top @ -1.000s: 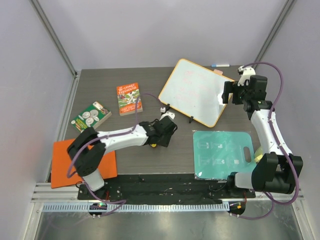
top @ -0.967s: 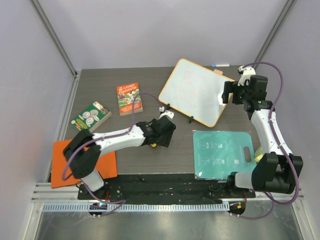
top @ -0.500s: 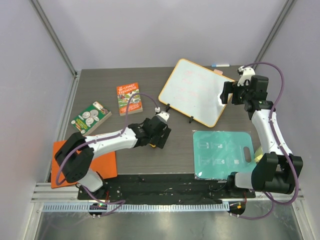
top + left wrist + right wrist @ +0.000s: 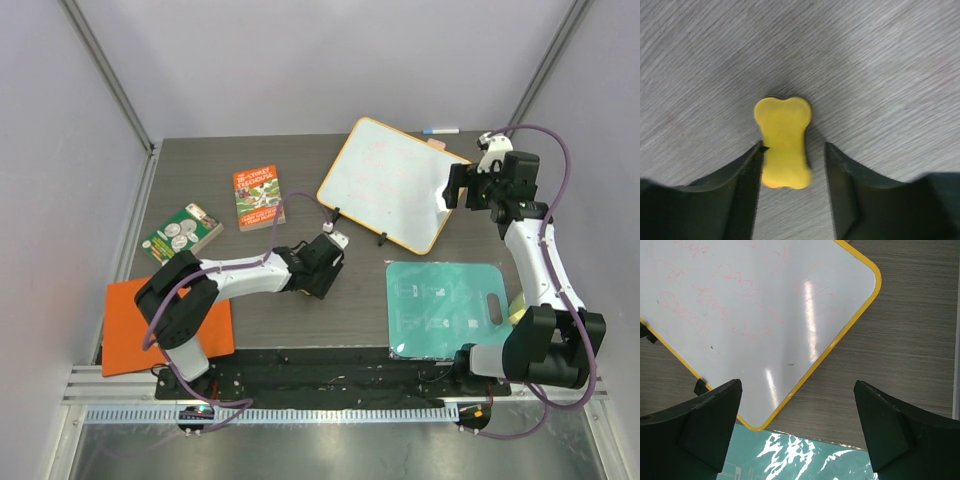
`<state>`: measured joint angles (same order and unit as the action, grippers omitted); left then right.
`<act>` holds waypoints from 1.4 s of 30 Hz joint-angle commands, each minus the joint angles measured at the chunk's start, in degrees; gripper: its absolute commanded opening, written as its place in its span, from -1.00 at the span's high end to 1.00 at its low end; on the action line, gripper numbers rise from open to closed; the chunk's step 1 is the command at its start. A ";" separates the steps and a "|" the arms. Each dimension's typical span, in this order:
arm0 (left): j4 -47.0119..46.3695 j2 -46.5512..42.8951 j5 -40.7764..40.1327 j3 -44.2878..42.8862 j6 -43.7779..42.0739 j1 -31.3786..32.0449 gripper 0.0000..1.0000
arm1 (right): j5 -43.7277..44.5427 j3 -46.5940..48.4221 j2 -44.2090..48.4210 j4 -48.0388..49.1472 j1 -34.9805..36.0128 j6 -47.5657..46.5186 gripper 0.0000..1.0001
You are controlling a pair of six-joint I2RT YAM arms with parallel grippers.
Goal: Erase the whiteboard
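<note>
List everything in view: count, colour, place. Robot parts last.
whiteboard: 1, white with orange-yellow rim and faint pink writing, far right of the table
bone-shaped piece: 1, yellow, flat on the table between the left jaws
mat: 1, teal with a handle hole, near right, in front of the whiteboard
sheet: 1, orange, near left corner, partly under the left arm
books: 2, one red-orange, one green, left of centre
marker: 1, pale with a blue end, far edge behind the whiteboard
table: 1, dark grey wood grain
left arm: 1, white and black, jaws open astride the bone-shaped piece
right arm: 1, white and black, jaws open by the whiteboard's right edge
</note>
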<state>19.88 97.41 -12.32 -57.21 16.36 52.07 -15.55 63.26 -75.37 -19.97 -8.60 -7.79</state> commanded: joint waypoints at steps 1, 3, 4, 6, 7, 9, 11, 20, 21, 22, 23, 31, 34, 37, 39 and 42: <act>-1.59 0.42 -2.61 -1.50 -0.01 -0.39 0.12 | 0.08 0.98 2.34 0.81 -1.42 -0.47 -0.99; -2.03 0.07 -3.24 -0.80 0.51 -0.57 0.17 | -0.53 1.33 2.34 1.16 -2.38 0.14 -0.99; -2.21 -0.11 -3.68 -0.80 0.60 -0.83 0.19 | -0.62 1.33 2.25 1.33 -2.65 0.41 -0.99; -2.21 -0.64 -3.94 -0.62 0.69 -1.18 0.31 | -0.53 1.95 1.55 1.77 -3.35 1.11 -1.00; -2.39 -0.72 -4.03 -0.45 0.69 -1.53 0.35 | -0.62 2.30 1.20 1.77 -4.22 1.37 -0.99; -2.30 -0.90 -4.29 -0.36 0.60 -1.97 0.58 | -1.58 3.61 0.15 1.69 -5.37 2.25 -0.99; -2.21 -0.64 -4.73 -0.36 0.60 -2.59 0.65 | -2.72 4.67 -1.87 1.68 -7.04 3.13 -0.89; -2.65 -1.25 -5.00 -1.50 1.39 -3.47 1.00 | -10.90 13.28 -11.98 2.21 -14.69 9.02 -0.83; -2.39 -1.51 -4.91 -1.76 1.39 -3.64 1.00 | -12.03 13.72 -12.42 2.56 -14.78 8.76 -0.86; -2.21 -1.95 -4.82 -2.20 1.39 -3.73 1.00 | -12.57 14.08 -13.04 2.91 -14.95 8.67 -0.89; -2.13 -2.04 -4.65 -3.16 1.13 -3.73 1.00 | -13.10 14.25 -13.65 3.00 -14.95 8.06 -0.92; 0.68 0.23 -2.28 -12.39 -0.98 -5.23 1.00 | -26.00 18.73 -22.70 2.92 -15.83 3.48 -0.98; 1.47 1.64 -1.40 -16.78 -1.77 -5.93 1.00 | -30.39 22.15 -27.44 1.96 -16.01 4.10 -0.96; 1.04 3.31 0.36 -20.48 -2.03 -6.98 1.00 | -33.92 27.25 -34.03 0.72 -16.27 5.76 -0.99; 0.86 4.89 1.50 -23.19 -1.95 -7.95 1.00 | -38.66 31.38 -37.72 0.72 -16.62 7.52 -0.99; 0.51 7.00 3.26 -27.23 -2.12 -9.18 1.00 | -41.14 36.30 -43.27 0.72 -16.54 7.44 -0.99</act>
<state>20.80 102.06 -12.34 -79.09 15.53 44.58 -49.19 93.10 -114.50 -19.03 -24.75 -1.91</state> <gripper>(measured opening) 0.058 0.995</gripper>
